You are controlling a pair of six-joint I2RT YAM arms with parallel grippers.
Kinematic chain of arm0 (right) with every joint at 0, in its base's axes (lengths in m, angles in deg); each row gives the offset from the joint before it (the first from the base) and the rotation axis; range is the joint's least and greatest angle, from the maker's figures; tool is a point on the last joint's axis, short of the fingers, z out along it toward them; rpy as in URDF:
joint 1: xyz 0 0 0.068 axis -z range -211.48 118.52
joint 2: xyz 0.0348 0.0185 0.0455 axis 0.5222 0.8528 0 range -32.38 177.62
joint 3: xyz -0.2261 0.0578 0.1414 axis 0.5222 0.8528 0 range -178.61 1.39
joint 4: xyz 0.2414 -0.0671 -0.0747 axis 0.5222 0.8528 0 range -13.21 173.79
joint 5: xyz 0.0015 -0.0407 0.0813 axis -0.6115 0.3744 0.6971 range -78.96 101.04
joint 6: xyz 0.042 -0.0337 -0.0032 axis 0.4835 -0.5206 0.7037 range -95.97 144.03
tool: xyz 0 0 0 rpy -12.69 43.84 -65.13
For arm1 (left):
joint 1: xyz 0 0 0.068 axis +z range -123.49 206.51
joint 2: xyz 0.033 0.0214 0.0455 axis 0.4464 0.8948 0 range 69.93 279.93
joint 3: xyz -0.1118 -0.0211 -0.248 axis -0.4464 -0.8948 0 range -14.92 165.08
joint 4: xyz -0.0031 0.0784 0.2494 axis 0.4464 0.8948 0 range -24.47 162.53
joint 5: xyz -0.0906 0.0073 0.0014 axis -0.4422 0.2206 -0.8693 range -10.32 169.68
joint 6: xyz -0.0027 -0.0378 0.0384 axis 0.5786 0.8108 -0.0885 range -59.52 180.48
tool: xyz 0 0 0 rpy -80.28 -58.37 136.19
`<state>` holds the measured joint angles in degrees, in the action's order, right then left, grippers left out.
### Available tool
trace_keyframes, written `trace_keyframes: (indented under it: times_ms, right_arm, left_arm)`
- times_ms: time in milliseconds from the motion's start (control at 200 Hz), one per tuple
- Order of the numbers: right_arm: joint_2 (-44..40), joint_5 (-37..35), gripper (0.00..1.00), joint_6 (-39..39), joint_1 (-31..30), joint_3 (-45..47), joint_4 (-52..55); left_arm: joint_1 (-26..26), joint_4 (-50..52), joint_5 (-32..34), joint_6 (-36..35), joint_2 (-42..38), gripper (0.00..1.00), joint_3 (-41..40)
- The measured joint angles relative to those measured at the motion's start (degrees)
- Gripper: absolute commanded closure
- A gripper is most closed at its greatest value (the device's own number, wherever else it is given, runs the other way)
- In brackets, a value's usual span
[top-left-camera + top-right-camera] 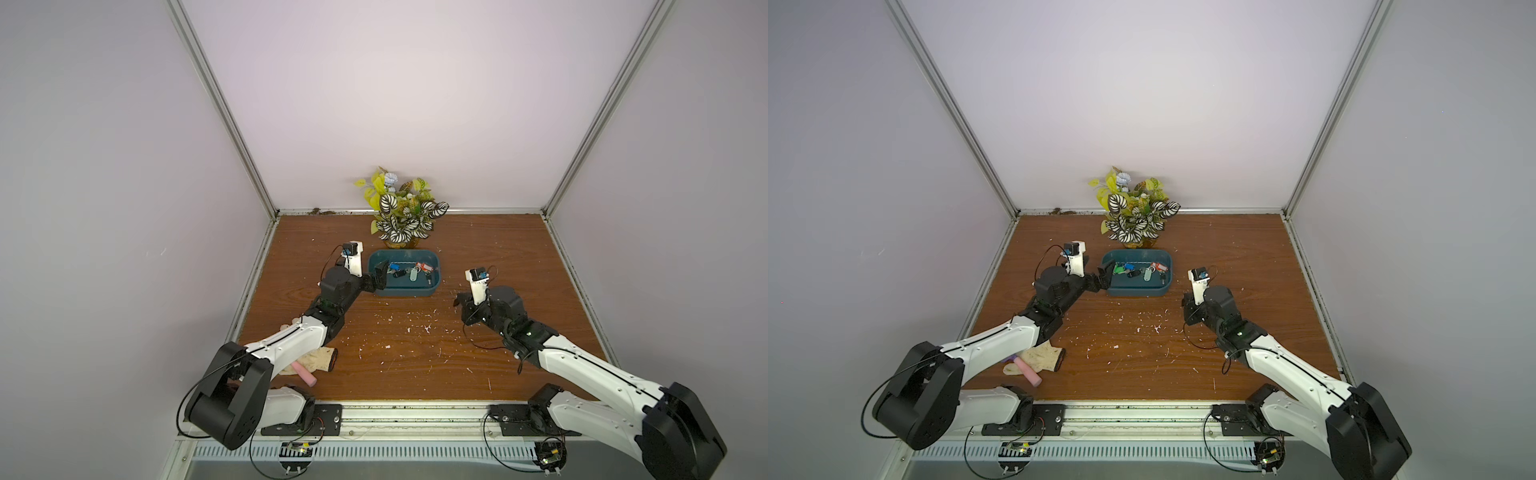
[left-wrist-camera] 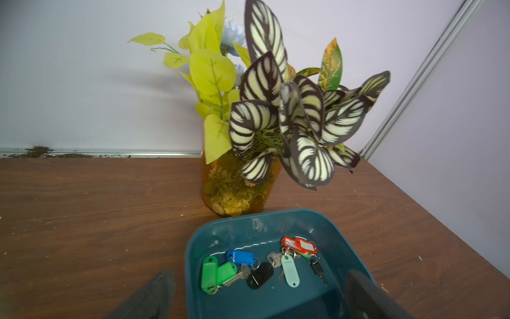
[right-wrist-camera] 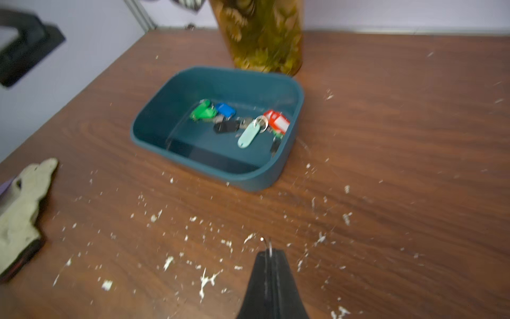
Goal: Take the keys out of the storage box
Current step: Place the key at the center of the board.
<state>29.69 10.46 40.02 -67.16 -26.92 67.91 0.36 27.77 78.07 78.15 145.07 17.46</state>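
Observation:
The dark-teal storage box point(image 1: 403, 293) sits on the wooden table in front of a plant. The keys point(image 1: 409, 273) lie loose inside it, with green, blue, black, pale mint and red tags point(image 2: 259, 265). My left gripper point(image 1: 380, 276) is open at the box's left end. In the left wrist view one finger point(image 2: 149, 298) is outside the wall and the other is over the inside. My right gripper point(image 1: 459, 300) is shut, well above the table to the right of the box and apart from it. A thin metal loop shows at its tips point(image 3: 269, 251); what it belongs to I cannot tell.
A leafy plant in an amber pot point(image 1: 403, 212) stands right behind the box. A pale glove point(image 1: 316, 359) and a pink cylinder point(image 1: 304, 372) lie near the front left under my left arm. White flecks point(image 1: 415, 328) are scattered over the table's middle.

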Motion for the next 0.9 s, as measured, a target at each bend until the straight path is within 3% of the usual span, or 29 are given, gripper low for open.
trace_keyframes:
  times_ms: [215,600,716,901]
  right_arm:
    - [10.3,11.6,1.0,-0.8,-1.5,0.0,-2.1]
    - [21.2,15.8,0.98,-1.4,-1.8,-2.1,-6.9]
    - [22.7,15.3,0.9,-1.3,-1.8,-2.7,-6.8]
    - [22.8,12.4,0.59,-1.9,-1.8,-5.4,-6.7]
  left_arm:
    - [-3.1,3.6,0.9,-0.9,5.8,0.0,4.5]
    - [-3.8,9.8,0.7,-1.4,15.8,0.0,13.4]
    - [-3.8,11.8,0.7,-1.7,18.3,0.0,15.9]
    - [-3.8,15.6,-0.3,-2.3,24.2,0.0,21.6]
